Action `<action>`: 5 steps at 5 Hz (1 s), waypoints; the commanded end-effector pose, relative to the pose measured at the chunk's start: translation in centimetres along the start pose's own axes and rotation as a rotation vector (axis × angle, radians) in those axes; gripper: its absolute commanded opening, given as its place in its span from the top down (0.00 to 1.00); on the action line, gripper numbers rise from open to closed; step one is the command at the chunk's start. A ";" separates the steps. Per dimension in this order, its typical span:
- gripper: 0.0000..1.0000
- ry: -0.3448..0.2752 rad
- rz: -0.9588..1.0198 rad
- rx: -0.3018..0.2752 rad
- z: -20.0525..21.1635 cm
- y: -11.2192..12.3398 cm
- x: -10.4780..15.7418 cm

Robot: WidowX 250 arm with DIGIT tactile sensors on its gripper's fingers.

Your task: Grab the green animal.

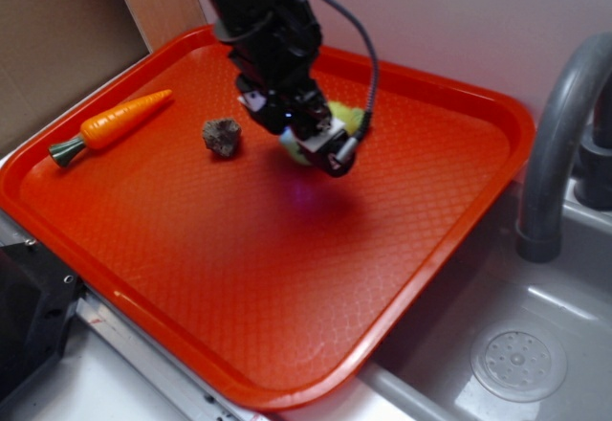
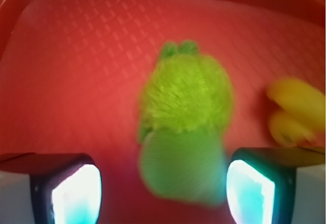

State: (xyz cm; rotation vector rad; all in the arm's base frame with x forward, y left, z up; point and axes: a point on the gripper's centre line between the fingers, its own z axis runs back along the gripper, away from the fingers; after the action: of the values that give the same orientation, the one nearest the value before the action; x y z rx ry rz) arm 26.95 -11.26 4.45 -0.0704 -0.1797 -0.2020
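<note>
Above the green animal [image 2: 183,132] on the red tray [image 1: 449,210], the gripper [image 2: 163,188] hangs open.
Its fingers [image 2: 76,193] flank the head without touching; nothing is held.

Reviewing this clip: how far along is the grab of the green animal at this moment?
Done: the approach. The pincer is over the green animal on the red tray, with the toy's head between the open fingers in the wrist view. In hand: lining up around the toy. Left: closing and lifting; the fingers show no grip on it yet. The yellow duck sits beside it, untouched.
</note>
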 end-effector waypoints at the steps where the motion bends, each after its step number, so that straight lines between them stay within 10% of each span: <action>1: 0.00 0.032 0.006 0.036 -1.9 -0.3 1.2; 2: 0.33 0.058 0.069 0.061 -2.2 0.7 0.9; 3: 1.00 0.068 0.082 0.073 -1.8 0.7 0.5; 5: 1.00 0.200 -0.008 0.117 7.2 2.0 -2.3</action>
State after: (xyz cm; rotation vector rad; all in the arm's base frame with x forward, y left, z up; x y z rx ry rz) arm 23.77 -8.28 10.01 0.0818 0.0435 -0.2198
